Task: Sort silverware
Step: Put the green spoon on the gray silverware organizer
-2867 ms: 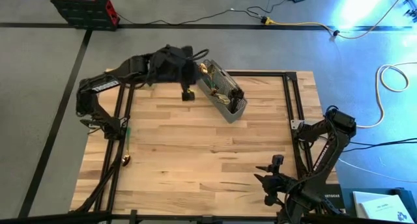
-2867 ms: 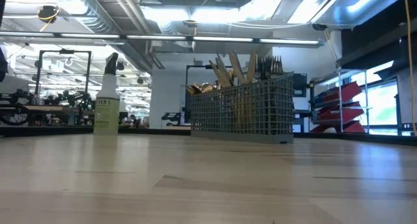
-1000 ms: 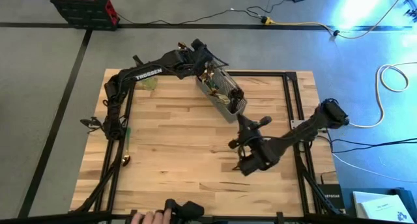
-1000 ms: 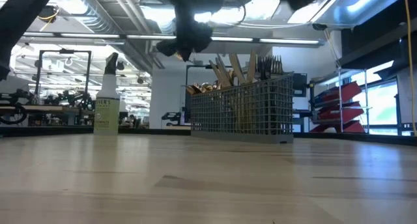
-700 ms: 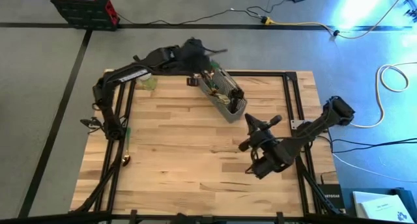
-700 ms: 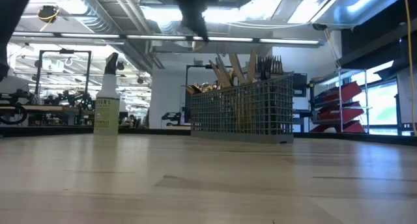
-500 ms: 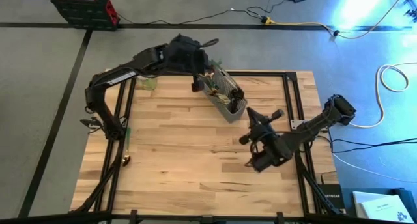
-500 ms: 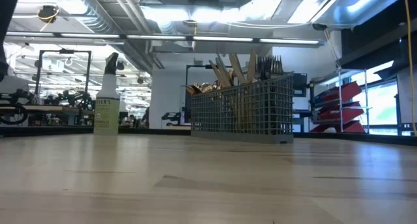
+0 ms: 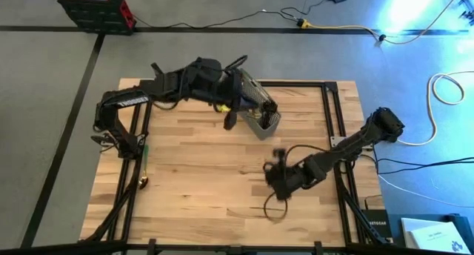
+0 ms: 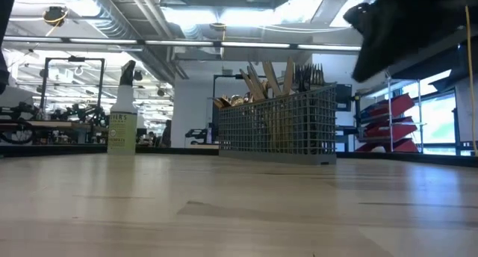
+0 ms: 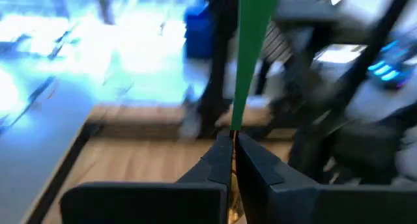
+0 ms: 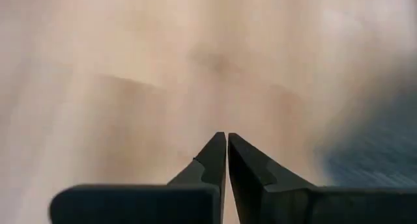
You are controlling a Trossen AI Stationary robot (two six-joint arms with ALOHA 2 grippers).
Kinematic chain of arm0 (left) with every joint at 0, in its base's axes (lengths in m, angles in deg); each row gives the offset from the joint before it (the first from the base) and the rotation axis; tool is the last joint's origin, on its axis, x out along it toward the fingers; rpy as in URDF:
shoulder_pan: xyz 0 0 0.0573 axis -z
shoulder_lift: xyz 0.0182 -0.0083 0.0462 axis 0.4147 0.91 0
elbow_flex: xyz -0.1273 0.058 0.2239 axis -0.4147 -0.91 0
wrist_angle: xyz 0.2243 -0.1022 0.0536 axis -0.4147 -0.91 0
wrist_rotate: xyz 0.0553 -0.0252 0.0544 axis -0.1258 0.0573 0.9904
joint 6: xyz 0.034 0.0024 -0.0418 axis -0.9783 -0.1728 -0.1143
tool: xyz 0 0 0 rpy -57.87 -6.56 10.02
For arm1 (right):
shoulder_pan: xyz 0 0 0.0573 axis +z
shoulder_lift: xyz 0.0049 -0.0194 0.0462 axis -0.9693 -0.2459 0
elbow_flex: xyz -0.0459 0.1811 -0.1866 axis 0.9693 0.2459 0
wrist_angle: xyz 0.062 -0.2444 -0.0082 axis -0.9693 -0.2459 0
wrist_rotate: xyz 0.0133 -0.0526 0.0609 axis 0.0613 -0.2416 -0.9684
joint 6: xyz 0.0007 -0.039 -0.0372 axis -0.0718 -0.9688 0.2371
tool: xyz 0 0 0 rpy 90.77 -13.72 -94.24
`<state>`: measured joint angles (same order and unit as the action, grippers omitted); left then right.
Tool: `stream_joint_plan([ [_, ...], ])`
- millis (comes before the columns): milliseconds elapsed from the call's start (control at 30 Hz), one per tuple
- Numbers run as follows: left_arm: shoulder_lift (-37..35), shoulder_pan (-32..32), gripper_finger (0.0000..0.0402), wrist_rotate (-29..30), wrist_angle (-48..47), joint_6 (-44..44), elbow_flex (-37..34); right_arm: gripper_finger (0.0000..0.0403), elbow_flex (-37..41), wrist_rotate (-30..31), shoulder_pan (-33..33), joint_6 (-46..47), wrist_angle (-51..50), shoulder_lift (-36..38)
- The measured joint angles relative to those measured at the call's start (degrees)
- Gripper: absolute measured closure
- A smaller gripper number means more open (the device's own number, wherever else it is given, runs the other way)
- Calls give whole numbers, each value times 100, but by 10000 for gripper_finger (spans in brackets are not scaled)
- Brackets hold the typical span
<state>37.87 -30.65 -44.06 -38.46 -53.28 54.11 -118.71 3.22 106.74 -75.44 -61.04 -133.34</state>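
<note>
A grey wire-mesh caddy (image 9: 255, 107) stands at the table's far middle. Gold and dark silverware (image 10: 269, 81) stands upright in it. My left gripper (image 9: 229, 120) hovers beside the caddy's left side, shut on a green-handled piece (image 11: 251, 48). My right gripper (image 9: 272, 190) is over the table's right middle, tipped downward and shut with nothing in it (image 12: 227, 138). Another green-handled gold piece (image 9: 144, 166) lies flat by the table's left edge. My left gripper (image 11: 232, 138) pinches the green-handled piece between its two fingers, at the handle's lower end (image 11: 234, 123). The green handle sticks out forward past the fingertips, and a bit of gold shows farther back between the fingers. The piece is lifted clear of the table and the caddy.
A spray bottle (image 10: 122, 115) with green liquid stands at the far left. Black frame rails (image 9: 331, 114) run along the table's left and right sides. Bare wood (image 9: 207, 173) lies between the two arms. My right arm shows blurred in the low view's upper right (image 10: 403, 25).
My left gripper is out of the low view. It has come from the caddy's far end toward the near edge along the caddy's left side, rolling as it went. My right gripper has swung over the right middle of the table and tipped downward.
</note>
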Motion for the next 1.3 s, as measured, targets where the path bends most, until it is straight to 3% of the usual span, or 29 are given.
stream_joint_plan([
  [67,-20,278,402,-38,435,51,0,403,235,-172,255,-539,1198,0],
  [133,-33,550,402,0,843,31,-7,403,461,196,603,-1354,2677,0],
  [200,-42,816,402,254,1405,-2,-113,403,729,1063,983,-2357,4206,4],
  [367,-31,1423,402,858,3441,235,-715,403,1388,4202,1781,-4995,7527,15],
  [467,-32,1688,402,974,4931,415,-1254,403,1466,4899,1871,-6275,8692,12],
  [533,-31,1840,402,1140,5977,525,-1680,403,1351,4980,1819,-6955,8984,15],
  [667,-31,2044,402,1561,7830,681,-2608,400,943,4854,1592,-8090,8642,31],
  [1000,-26,2321,402,2200,11660,545,-4550,382,-45,4497,866,-9196,8060,149],
  [1100,-31,2313,402,2479,11897,690,-4918,382,-196,4166,560,-9078,8043,195],
  [1300,-26,2265,402,2485,11910,822,-5119,382,-456,4212,177,-9098,7843,199],
])
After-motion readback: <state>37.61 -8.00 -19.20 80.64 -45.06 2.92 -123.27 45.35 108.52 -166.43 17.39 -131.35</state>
